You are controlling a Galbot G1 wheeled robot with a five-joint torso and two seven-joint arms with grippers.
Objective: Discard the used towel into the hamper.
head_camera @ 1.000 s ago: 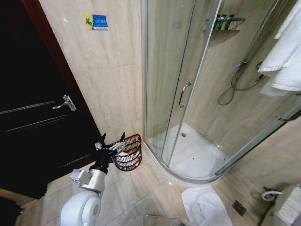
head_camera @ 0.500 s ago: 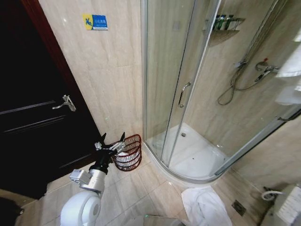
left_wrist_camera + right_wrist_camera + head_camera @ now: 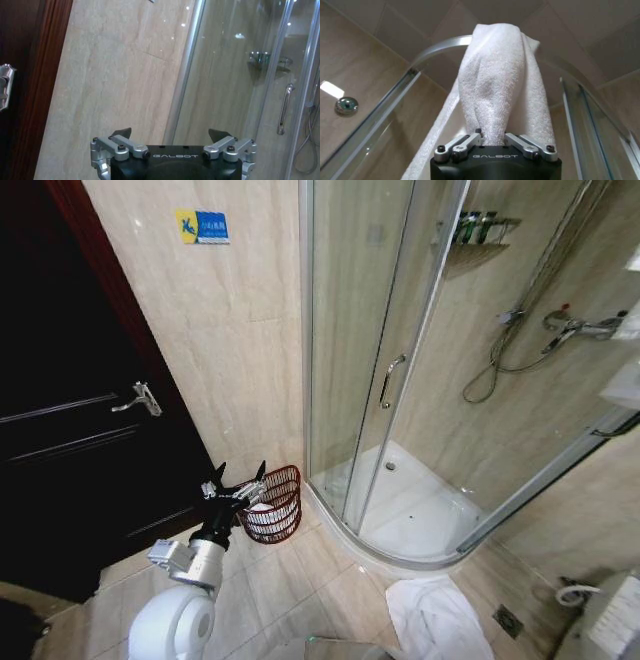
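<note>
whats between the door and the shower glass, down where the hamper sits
In the head view, the left gripper, open, hovers there, beside the hamper.

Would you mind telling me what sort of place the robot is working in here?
Most likely a hotel-style bathroom: a curved glass shower enclosure with a wall-mounted shower fitting, marble-look wall tiles, and a white towel on the floor.

Hamper [image 3: 275, 504] partly hidden behind the left gripper [image 3: 240, 477]; inside too small to make out. White towel [image 3: 497, 84] pinched at its lower end inside the right gripper [image 3: 492, 139], long edge cut off at the frame bottom. Blue wall sign [image 3: 203, 226] lettering too small to read.
</note>
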